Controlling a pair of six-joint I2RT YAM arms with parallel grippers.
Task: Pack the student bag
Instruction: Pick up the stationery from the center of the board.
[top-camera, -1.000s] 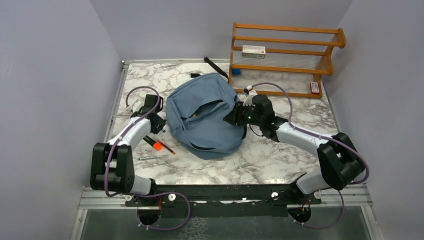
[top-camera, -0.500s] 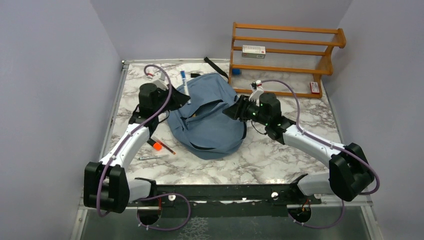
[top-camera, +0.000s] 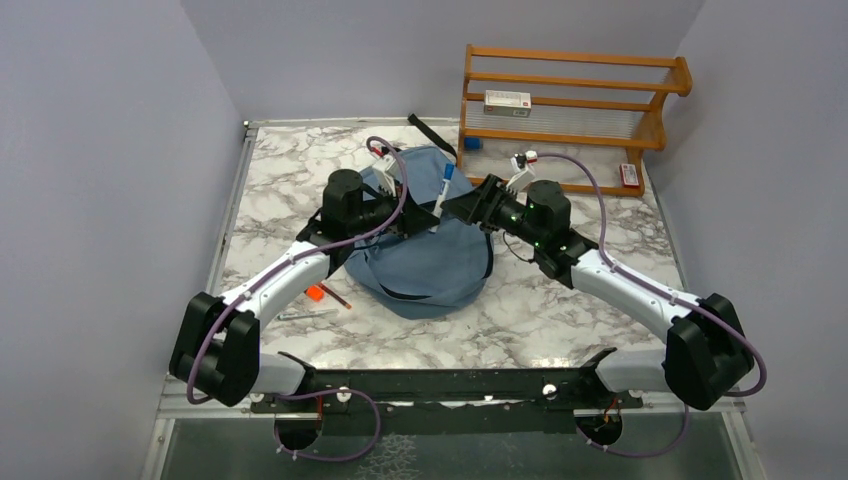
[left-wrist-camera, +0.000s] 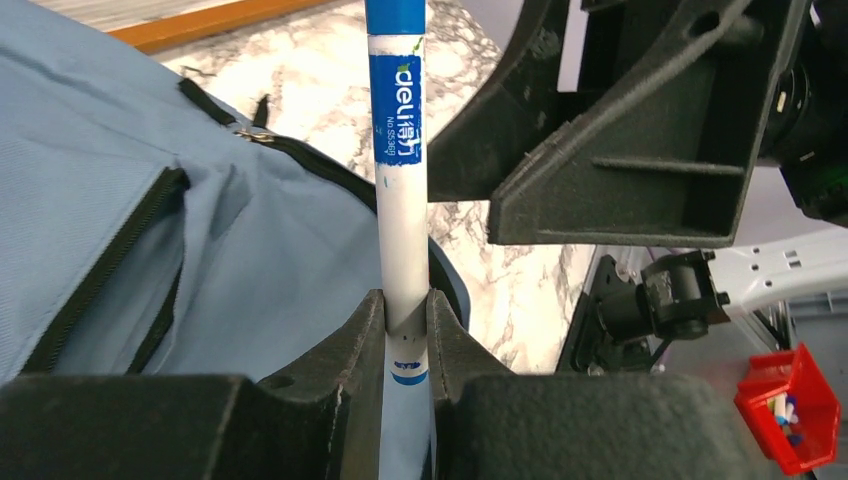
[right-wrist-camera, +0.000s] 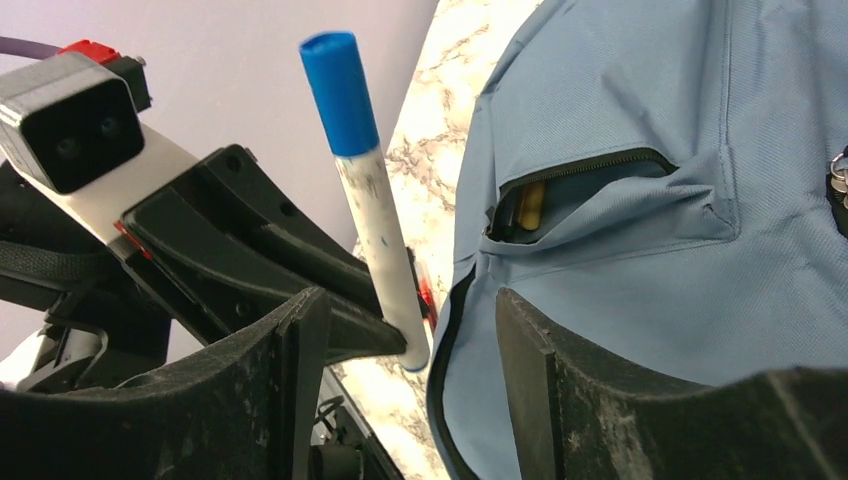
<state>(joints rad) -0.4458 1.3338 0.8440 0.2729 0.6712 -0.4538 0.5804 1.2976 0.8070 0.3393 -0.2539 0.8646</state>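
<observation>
A white, grey-veined marble-patterned table (top-camera: 560, 320) fills a booth closed in on three sides by plain pale lavender walls (top-camera: 100, 150), under soft, even light. An orange-brown wooden rack (top-camera: 575, 120) stands at the table's far right corner against the back wall. A silver metal frame (top-camera: 190, 403) edges the near side.

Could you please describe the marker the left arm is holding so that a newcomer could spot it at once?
Find the dusty-blue student bag in the middle of the marble table. Over it the left gripper pinches a marker standing nearly upright. Its white barrel and blue cap set it apart from the orange-tipped pen lying flat left of the bag.
</observation>
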